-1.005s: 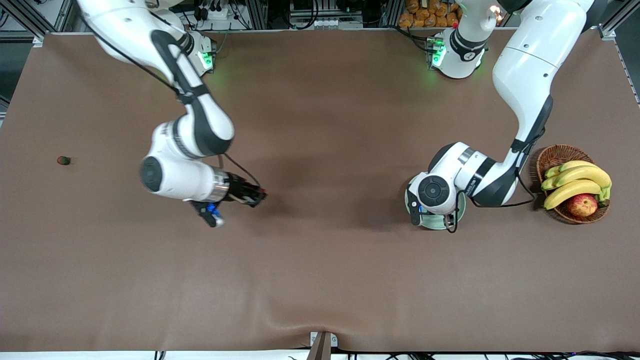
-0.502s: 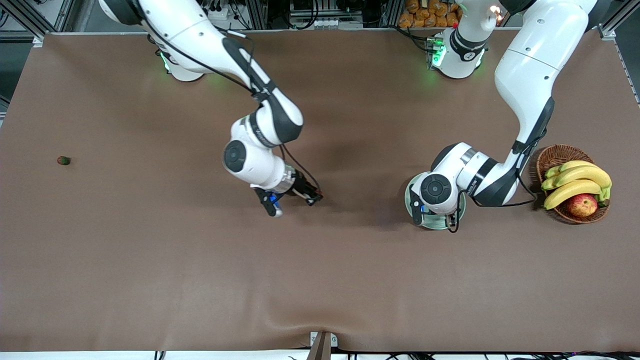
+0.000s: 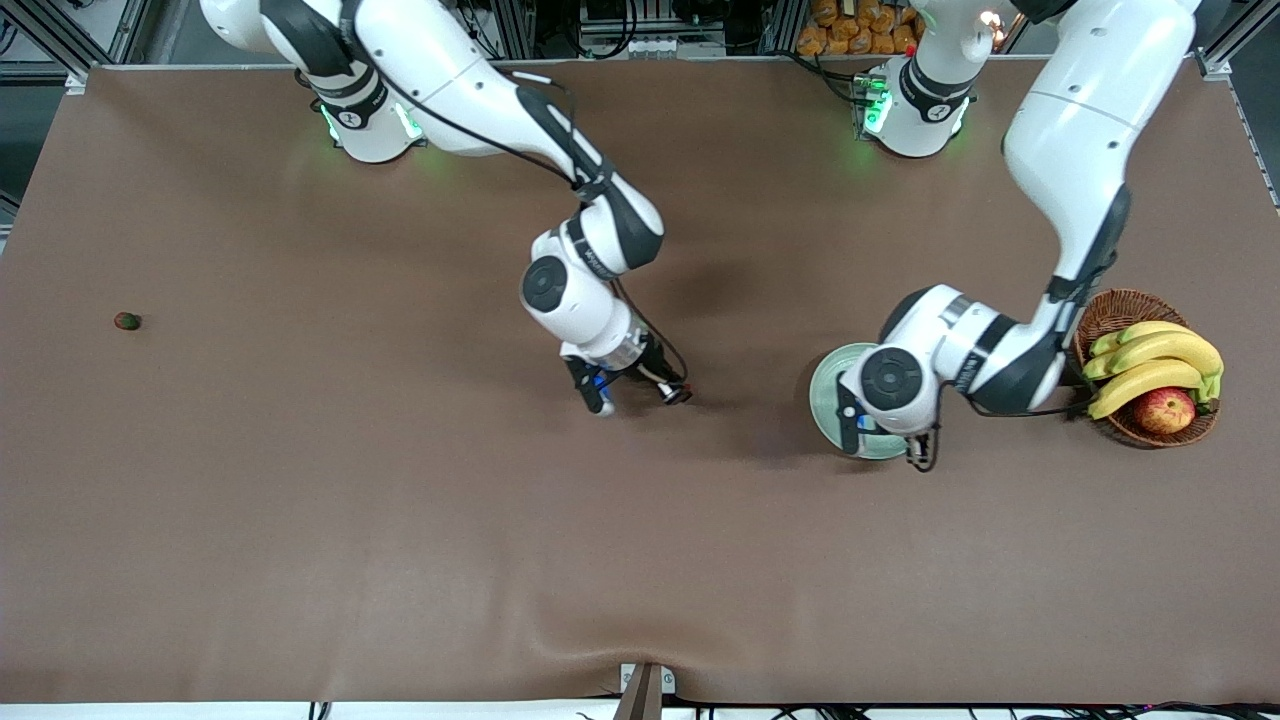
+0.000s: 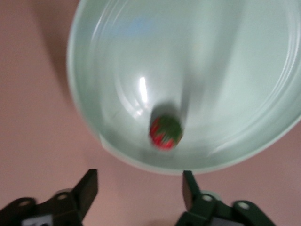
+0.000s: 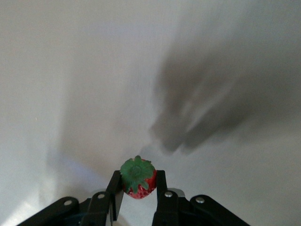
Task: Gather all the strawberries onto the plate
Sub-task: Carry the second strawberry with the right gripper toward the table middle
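The pale green plate (image 3: 825, 392) lies toward the left arm's end of the table, partly hidden under the left arm's hand. In the left wrist view one strawberry (image 4: 165, 132) lies inside the plate (image 4: 225, 70). My left gripper (image 4: 138, 184) hangs open and empty just outside the plate's rim. My right gripper (image 3: 677, 393) is over the middle of the table, shut on a second strawberry (image 5: 138, 178) with its green top showing between the fingers (image 5: 114, 188). A third strawberry (image 3: 127, 321) lies alone at the right arm's end of the table.
A brown wicker basket (image 3: 1110, 312) with bananas (image 3: 1150, 362) and an apple (image 3: 1165, 410) stands beside the plate, close to the left arm's elbow. The brown mat has a wrinkle at its front edge (image 3: 600, 625).
My left gripper has opened and its strawberry now lies in the plate; that hand drew slightly toward the basket. The right arm swept toward the plate, still holding its strawberry.
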Robot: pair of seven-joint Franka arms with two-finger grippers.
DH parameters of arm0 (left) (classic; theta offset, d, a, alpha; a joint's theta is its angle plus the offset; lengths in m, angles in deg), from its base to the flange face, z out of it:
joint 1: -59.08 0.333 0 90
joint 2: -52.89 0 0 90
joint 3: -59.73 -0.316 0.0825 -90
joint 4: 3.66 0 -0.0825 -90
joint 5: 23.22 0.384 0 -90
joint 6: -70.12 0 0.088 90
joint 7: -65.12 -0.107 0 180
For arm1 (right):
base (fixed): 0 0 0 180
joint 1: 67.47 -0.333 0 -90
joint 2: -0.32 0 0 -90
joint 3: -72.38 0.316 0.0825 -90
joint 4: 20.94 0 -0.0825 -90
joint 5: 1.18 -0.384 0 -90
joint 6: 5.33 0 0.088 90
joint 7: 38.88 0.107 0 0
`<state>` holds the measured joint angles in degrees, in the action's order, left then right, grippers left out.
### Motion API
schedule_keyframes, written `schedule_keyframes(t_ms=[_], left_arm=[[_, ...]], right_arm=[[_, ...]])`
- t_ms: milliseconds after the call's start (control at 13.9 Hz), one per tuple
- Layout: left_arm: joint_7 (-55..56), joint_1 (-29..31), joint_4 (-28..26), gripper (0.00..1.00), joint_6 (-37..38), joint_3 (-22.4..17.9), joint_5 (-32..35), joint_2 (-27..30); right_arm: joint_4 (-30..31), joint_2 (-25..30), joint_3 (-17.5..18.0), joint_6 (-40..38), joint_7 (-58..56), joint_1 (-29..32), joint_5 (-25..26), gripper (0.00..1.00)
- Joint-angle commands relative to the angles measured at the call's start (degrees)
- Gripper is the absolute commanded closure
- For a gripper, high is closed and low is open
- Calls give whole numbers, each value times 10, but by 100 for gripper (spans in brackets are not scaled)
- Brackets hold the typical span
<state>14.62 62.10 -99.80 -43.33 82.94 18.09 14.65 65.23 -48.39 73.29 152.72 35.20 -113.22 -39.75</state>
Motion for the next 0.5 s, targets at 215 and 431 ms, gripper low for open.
schedule_keyframes(t_ms=[215, 431], left_arm=[[-33, 8, 61, 0, 0, 11, -107, 39], [-28, 1, 95, 0, 12, 11, -184, 34]], right_arm=[[-52, -33, -13, 9, 22, -33, 1, 0], [-47, -24, -16, 0, 19, -23, 44, 0]])
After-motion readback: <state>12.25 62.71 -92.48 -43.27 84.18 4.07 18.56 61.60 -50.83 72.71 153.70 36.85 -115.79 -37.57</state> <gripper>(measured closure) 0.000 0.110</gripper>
